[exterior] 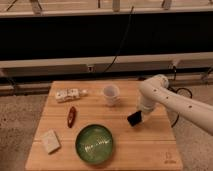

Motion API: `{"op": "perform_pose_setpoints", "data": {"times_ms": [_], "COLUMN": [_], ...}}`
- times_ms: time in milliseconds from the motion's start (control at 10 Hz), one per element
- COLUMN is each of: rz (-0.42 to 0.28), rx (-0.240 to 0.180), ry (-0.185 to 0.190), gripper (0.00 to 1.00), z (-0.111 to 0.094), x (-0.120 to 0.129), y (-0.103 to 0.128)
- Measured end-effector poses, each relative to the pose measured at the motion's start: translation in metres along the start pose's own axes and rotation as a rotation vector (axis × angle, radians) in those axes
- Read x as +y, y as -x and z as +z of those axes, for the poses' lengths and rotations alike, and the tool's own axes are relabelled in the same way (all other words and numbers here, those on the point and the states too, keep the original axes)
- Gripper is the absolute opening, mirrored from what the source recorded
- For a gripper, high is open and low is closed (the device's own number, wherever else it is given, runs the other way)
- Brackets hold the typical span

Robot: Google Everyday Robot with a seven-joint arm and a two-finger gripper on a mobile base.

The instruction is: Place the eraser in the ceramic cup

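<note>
The black eraser (133,119) hangs at the tip of my gripper (136,117), lifted a little above the wooden table (150,150). The white arm comes in from the right. The white ceramic cup (111,94) stands upright at the back middle of the table, to the left of and behind the gripper, and is apart from it. The eraser is tilted.
A green bowl (94,144) sits at the front middle. A slim dark red object (72,116) lies left of centre. A pale beige block (50,141) lies at the front left. A small pale packet (68,94) lies at the back left.
</note>
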Motion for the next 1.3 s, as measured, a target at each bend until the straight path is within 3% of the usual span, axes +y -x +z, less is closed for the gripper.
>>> {"op": "perform_pose_setpoints", "data": {"times_ms": [800,1300], "rz": [-0.023,-0.071], "rx": [0.025,0.051], "ry": [-0.017,-0.036], "gripper": [0.0,0.0], "z": [-0.029,-0.057], "x": [-0.041,-0.085], "y": [0.0,0.013]}}
